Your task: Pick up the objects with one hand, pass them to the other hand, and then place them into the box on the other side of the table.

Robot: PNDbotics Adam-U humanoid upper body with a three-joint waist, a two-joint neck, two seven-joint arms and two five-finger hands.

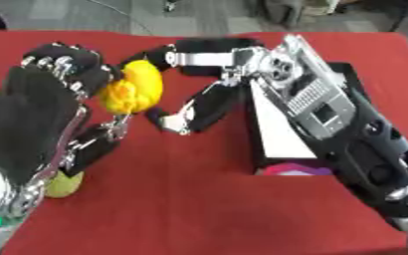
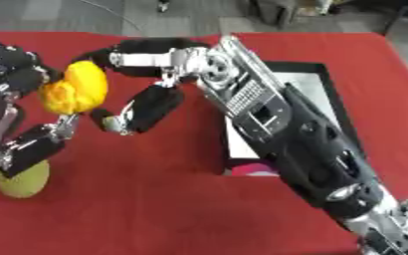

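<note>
Down at the near left edge a round yellow-green ball [image 2: 20,183] sits on the red cloth-covered table [image 1: 199,209], half tucked under the left hand's wrist, while over on the right a pink item [image 1: 294,170] peeks out of the black-rimmed, white-floored box [image 1: 277,134] beneath the right forearm. Mid-table, the left hand [image 1: 42,114] has its fingers curled round a soft yellow lumpy toy [image 1: 134,89], raised off the cloth. From the right side the right hand [image 1: 203,82] reaches in, fingers part-open, upper fingers touching the toy's top and the thumb hanging below, apart from it.
</note>
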